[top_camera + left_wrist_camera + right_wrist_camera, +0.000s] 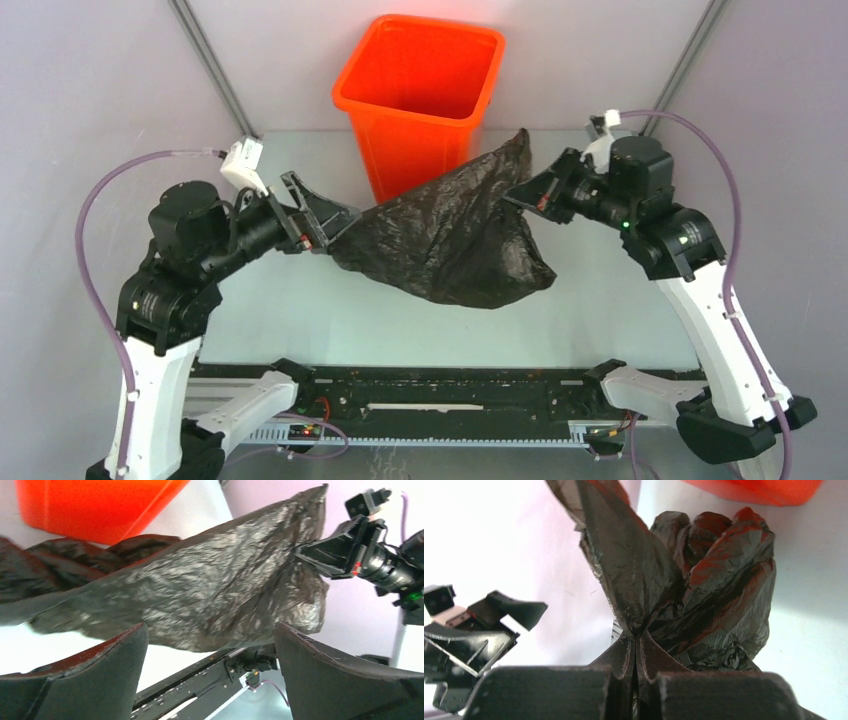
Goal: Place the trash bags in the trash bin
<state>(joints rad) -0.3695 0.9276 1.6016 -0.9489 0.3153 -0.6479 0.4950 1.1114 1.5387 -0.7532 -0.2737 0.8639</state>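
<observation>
The trash bin (420, 90) is bright orange and stands upright at the back middle of the table; its wall also shows in the left wrist view (90, 505). The black trash bag (450, 235) hangs stretched in front of the bin, between both arms. My right gripper (512, 195) is shut on the bag's upper right corner, with film bunched at its closed tips (636, 637). My left gripper (338, 230) is open. The bag's left end (210, 590) lies just past its wide-apart fingers (120, 665) and is not pinched.
A black rail (430, 400) with wiring runs along the near table edge between the arm bases. Slanted metal frame poles (215, 65) rise at both back corners. Purple cables (95, 250) loop beside each arm. The bag's low belly sags near the tabletop (300, 310).
</observation>
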